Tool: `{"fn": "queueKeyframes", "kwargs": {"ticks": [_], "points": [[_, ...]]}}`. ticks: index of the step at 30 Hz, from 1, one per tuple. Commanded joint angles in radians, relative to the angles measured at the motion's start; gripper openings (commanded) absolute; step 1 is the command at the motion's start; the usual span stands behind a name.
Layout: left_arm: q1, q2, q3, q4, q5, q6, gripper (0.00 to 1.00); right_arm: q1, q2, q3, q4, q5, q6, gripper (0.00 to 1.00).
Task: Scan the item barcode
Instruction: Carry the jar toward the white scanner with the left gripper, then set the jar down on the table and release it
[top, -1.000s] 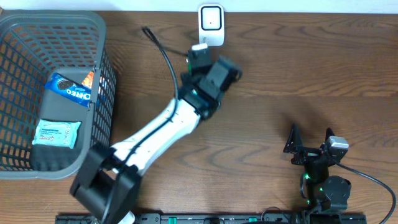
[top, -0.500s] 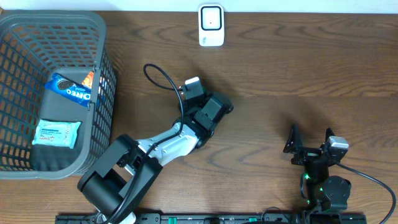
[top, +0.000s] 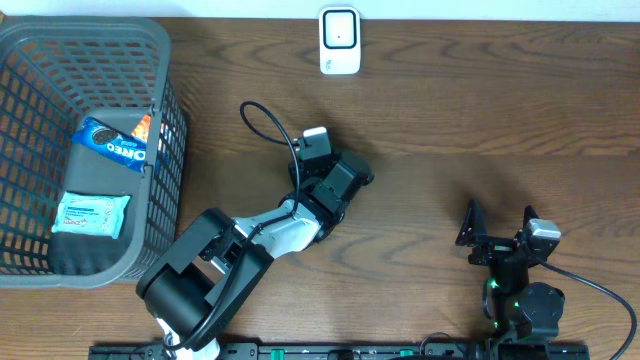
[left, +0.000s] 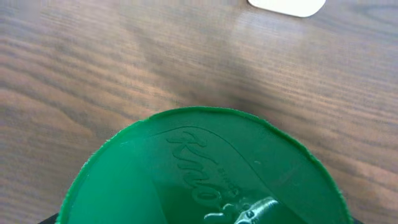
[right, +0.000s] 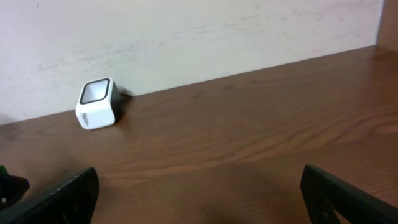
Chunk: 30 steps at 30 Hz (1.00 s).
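Grips green tub (left: 205, 174) in left gripper (top: 318, 150) mid-table, at 6 o'clock from scanner (top: 339, 40), well apart. Fills lower left wrist view with its lid. Holds right gripper (top: 497, 226) wide and empty at 5 o'clock. Has basket (top: 172, 130) with Oreo pack (top: 112, 143) at 9 o'clock.

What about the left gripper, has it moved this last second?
Yes. Overhead, the left gripper, carrying the green tub, has pulled back from the scanner toward its own base, opening a clear gap.
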Motion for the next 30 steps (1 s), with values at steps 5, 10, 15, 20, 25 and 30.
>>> {"fn": "queueKeyframes", "kwargs": {"ticks": [5,10,15,20,25,30], "points": [[0.000,0.031,0.003,0.030,-0.080,0.085,0.68,0.010,-0.005,-0.002,-0.004,0.005,0.008,0.99],[0.000,0.084,0.003,0.078,-0.087,0.090,0.80,0.010,-0.005,-0.002,-0.004,0.005,0.008,0.99],[-0.002,0.063,0.006,0.133,-0.087,0.171,0.98,0.010,-0.005,-0.002,-0.004,0.005,0.008,0.99],[-0.043,-0.104,0.014,0.113,-0.086,0.366,0.98,0.010,-0.005,-0.002,-0.004,0.006,0.008,0.99],[-0.092,-0.403,0.062,-0.107,-0.085,0.441,0.98,0.010,-0.005,-0.002,-0.004,0.005,0.008,0.99],[-0.070,-0.761,0.074,-0.332,-0.084,0.433,0.98,0.010,-0.005,-0.002,-0.004,0.005,0.008,0.99]]}}
